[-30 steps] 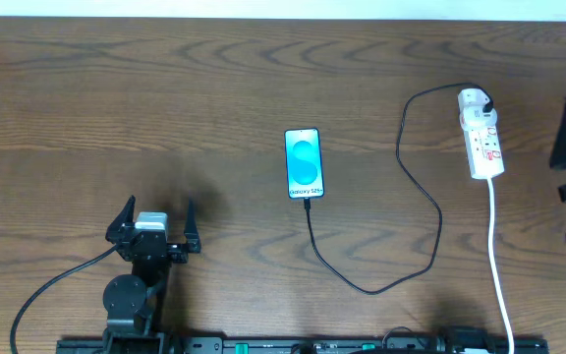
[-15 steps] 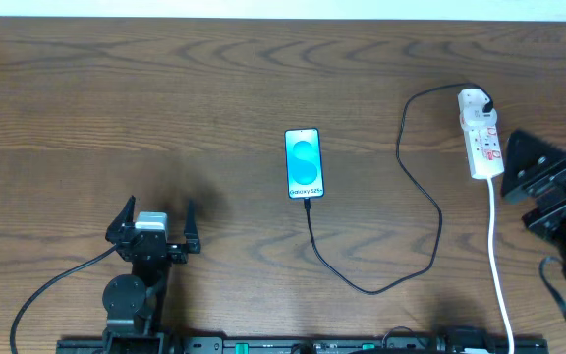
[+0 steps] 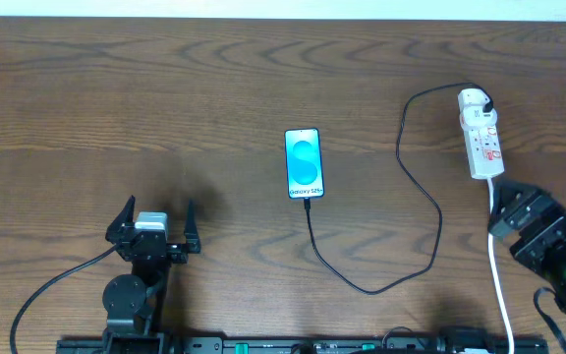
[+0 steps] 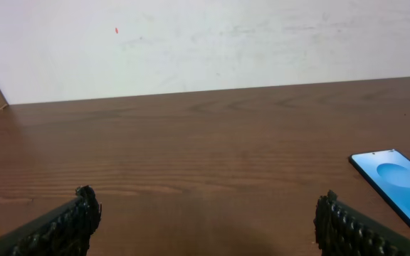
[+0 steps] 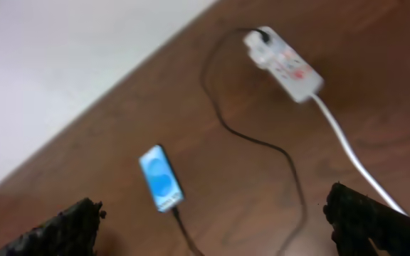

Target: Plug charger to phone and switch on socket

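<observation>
The phone [image 3: 303,163] lies screen-up mid-table, its blue screen lit. The charger's black cable [image 3: 430,202] meets the phone's lower edge and loops right and back up. It ends at the white plug head [image 3: 472,98], seated in the far end of the socket [image 3: 484,146]. My right gripper [image 3: 507,211] hovers open just in front of the socket, over its white cord [image 3: 499,275]. In the right wrist view the phone [image 5: 161,178], cable [image 5: 262,142] and socket [image 5: 287,60] lie ahead of the open right gripper [image 5: 212,210]. My left gripper [image 3: 157,211] rests open at the front left, holding nothing.
The left wrist view shows bare wood between the open left gripper [image 4: 206,210] fingers, the phone [image 4: 397,185] at the right edge, and a white wall beyond the table's far edge. A black rail [image 3: 293,344] runs along the front edge.
The right arm has swung in from the far right edge and down toward the front, below the socket. The left arm, phone and cable have not moved.
</observation>
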`<state>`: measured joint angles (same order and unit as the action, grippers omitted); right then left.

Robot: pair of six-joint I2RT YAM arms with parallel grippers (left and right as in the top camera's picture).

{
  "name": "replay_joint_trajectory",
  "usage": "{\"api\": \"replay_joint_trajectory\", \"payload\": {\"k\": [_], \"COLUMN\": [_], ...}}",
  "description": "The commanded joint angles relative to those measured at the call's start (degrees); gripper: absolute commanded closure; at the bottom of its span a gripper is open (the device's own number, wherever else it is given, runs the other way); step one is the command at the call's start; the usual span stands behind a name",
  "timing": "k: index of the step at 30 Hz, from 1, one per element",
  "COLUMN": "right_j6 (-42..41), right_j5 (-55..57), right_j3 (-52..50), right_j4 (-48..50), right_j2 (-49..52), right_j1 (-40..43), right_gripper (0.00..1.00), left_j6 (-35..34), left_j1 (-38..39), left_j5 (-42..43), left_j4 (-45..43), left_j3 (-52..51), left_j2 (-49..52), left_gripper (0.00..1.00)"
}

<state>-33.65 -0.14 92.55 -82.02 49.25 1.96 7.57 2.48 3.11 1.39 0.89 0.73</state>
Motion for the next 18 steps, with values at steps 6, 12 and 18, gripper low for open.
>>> {"api": "replay_joint_trajectory", "payload": {"k": [6,12,18], "right_j6": [4.04,9.57,13.11], "right_j5": [3.96,0.33,-5.51], "right_j3": [-7.41,-19.08,-40.92], "right_j4": [1.86,14.32,35.32], "right_j2": [-0.46,-3.3,-14.75], "right_j1": [-0.9,-0.9,-0.87], "right_gripper": [0.01,0.01,0.01], "left_j6": [0.76,0.76,0.76], "left_j1": [0.22,0.22,0.22], "left_j5": [0.68,0.68,0.68], "left_j4": [2.4,2.38,2.38], "left_j3": [-0.66,-0.66,-0.66], "left_j2": [-0.5,-0.5,-0.5], "left_gripper": [0.02,0.02,0.02]}}
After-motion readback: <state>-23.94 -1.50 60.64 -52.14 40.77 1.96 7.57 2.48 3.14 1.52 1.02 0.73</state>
